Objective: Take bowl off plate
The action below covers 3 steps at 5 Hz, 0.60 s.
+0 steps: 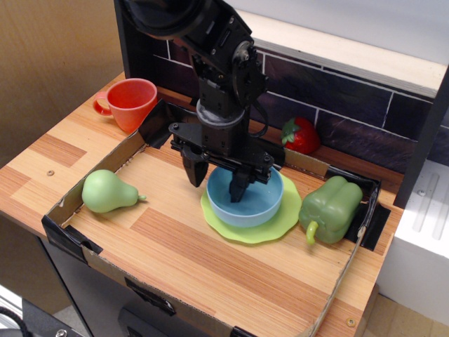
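The bowl (247, 199) sits on the plate (270, 223), near the middle of the desk (175, 260), between a pear (106, 191) and a pepper (330, 208); the end effector (217, 179) is spread open and straddles the bowl's near-left rim, one finger (239, 188) dipping inside and the other outside; it grips nothing. The bowl looks like light, stiff, glossy plastic, so I'd guess slippery; pinching that thin wall at the rim seems the sensible hold, squarely, lest it tip or drag the plate along.

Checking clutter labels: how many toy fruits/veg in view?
3: pear at the tray's left, pepper right of the plate, strawberry by the tile wall. The arm could hide more.
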### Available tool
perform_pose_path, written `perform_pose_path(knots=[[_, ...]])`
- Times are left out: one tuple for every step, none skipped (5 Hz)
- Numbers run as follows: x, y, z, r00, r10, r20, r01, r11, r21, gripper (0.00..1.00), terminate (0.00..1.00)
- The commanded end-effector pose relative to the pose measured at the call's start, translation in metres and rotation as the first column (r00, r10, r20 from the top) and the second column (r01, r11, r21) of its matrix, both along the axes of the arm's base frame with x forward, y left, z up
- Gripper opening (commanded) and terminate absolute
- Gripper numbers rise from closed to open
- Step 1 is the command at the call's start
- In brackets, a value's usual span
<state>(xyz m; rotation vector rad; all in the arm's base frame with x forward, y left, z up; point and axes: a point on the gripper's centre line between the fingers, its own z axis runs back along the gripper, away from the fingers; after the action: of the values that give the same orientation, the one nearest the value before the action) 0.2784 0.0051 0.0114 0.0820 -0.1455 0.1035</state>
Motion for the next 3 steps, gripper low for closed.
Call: perform_pose_path(knots=[[0.015,0.010,0.023,0.998,0.028,0.060,-0.026,0.999,-0.033,0.00,0.00],[0.017,0.020,0.033,0.996,0.049,0.070,-0.046,0.998,-0.046,0.00,0.00],[0.019,0.042,0.043,0.992,0.086,0.094,-0.082,0.996,-0.044,0.00,0.00]])
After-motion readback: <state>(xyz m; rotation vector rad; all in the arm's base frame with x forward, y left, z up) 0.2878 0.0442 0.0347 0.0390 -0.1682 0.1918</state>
